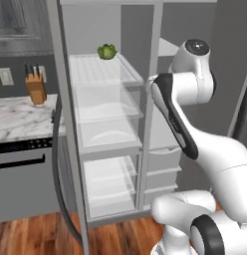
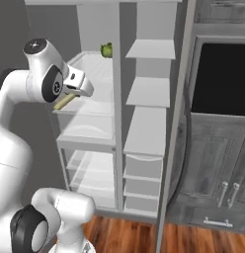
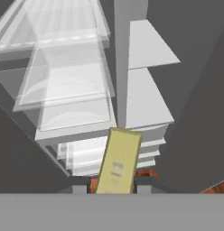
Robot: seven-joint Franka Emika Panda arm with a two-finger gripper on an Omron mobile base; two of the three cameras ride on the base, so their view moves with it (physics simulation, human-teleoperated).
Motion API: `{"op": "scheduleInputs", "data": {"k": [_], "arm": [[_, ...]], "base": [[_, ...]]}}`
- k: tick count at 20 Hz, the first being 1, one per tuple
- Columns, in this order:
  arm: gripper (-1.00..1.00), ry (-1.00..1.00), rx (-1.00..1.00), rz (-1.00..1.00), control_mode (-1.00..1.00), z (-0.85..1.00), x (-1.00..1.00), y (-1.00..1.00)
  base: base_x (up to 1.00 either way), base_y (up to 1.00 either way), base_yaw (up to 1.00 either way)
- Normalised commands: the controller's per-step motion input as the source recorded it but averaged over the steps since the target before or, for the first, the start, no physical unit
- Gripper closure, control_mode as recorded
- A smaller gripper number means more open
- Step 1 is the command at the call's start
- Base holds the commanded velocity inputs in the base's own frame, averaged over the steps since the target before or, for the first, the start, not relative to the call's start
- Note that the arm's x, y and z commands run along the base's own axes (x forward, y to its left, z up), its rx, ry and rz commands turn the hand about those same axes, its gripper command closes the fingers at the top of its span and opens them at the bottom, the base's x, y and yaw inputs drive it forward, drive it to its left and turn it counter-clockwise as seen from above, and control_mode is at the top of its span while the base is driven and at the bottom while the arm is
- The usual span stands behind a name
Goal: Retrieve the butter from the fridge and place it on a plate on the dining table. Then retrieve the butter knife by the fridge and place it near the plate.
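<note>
Butter (image 3: pixel 117 161) in claw (image 3: pixel 114 188), off shelves

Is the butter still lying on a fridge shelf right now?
No: the butter is clamped between the fingers in the hand view, held in the air in front of the fridge shelves.

The light is soft and even, with no strong sun or lamp spot. The white shelves (image 1: pixel 103 74) look bright, and the grey fridge (image 2: pixel 179 99) walls look dim. Shadows are faint. Everything looks a bit fuzzy and blocky. No glare and no bending at the edges.
</note>
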Motion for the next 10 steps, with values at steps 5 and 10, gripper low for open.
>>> {"op": "scheduleInputs", "data": {"k": [5,10], "arm": [[1.00,0.00,0.00,0.00,1.00,0.00,0.00,0.00],[1.00,0.00,0.00,0.00,1.00,0.00,0.00,0.00]], "base": [[-0.78,-0.01,0.02],[-0.71,0.00,0.05]]}}
